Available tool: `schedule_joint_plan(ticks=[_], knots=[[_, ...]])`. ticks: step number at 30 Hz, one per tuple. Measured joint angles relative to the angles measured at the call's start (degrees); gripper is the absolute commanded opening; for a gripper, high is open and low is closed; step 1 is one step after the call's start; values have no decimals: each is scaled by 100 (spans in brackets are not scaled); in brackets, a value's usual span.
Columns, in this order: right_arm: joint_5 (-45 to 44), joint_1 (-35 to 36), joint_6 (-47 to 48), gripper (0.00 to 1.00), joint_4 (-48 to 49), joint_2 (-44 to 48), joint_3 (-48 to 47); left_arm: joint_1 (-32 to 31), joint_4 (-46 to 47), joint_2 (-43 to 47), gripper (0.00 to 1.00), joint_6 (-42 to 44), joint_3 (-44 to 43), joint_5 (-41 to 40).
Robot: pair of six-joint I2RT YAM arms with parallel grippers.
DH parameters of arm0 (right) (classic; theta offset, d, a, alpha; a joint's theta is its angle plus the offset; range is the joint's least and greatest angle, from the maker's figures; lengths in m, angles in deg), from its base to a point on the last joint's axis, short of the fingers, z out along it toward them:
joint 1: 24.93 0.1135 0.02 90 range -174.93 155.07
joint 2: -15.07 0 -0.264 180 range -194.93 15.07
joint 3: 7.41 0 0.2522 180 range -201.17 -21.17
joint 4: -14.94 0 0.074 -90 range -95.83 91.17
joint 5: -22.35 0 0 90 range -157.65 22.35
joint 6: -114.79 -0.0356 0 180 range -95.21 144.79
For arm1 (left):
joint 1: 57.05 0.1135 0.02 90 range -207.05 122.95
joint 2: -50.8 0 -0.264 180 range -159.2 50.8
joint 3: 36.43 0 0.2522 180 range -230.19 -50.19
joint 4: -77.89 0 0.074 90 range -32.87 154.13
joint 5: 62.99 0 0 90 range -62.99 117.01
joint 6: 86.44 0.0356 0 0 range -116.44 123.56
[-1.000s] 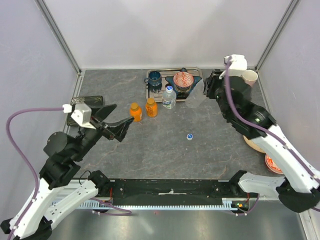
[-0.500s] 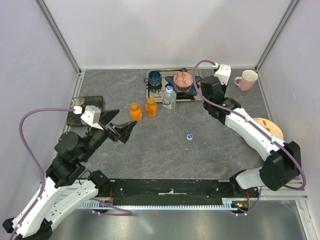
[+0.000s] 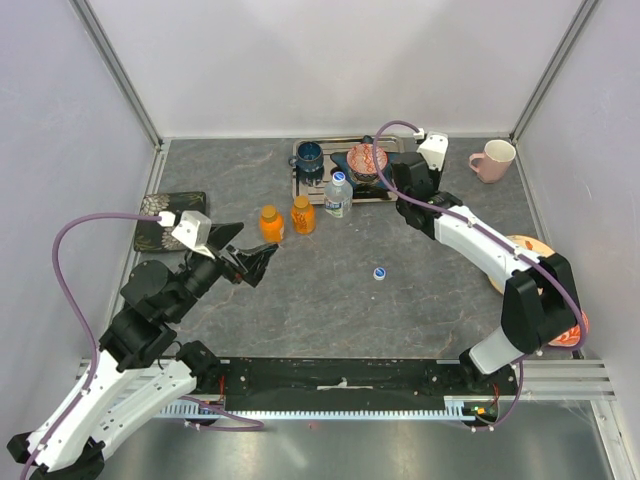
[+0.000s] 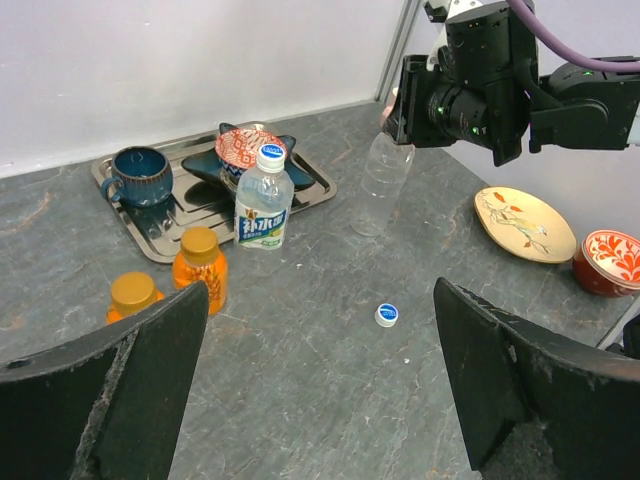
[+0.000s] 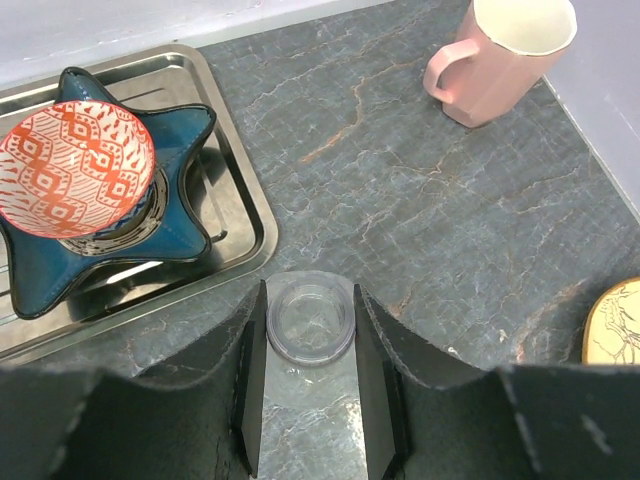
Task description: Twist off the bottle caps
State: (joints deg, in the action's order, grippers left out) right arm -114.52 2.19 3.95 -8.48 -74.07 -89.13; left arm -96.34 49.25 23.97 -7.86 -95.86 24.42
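1. While the right hand [image 5: 310, 305] clamps the uncapped clear bottle [image 4: 382, 190] upright just beside the tray [image 3: 297, 178], the left hand [image 3: 248, 265] hangs spread wide, grasping nothing.
2. Loose blue cap [image 3: 380, 272] lies on the desk [image 3: 440, 290], apart from all bottles.
3. Labelled water bottle [image 3: 338, 196] and both orange bottles [image 3: 270, 224] [image 3: 302, 214] stand capped by the tray's near edge.

Capped water bottle [image 4: 264, 205]: blue-white label bears Chinese characters, too small to read.
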Motion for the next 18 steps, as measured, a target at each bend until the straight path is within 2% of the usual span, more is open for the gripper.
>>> schedule_joint_plan(ticks=[9,10,11,13,14,18], knots=[[28,-70,-28,2,280,-293,-133,0,28,-105,100,-68,39,7],[39,-74,-37,8,284,-295,-133,0,33,-105,100,-72,50,9],[59,-79,-44,18,284,-295,-136,0,37,-105,100,-74,63,9],[138,-105,-74,28,251,-295,-157,0,39,-105,99,-79,81,11],[199,-111,-101,37,221,-295,-181,0,42,-105,100,-81,87,13],[424,-127,-195,48,83,-295,-264,0,55,-142,100,-96,87,28]])
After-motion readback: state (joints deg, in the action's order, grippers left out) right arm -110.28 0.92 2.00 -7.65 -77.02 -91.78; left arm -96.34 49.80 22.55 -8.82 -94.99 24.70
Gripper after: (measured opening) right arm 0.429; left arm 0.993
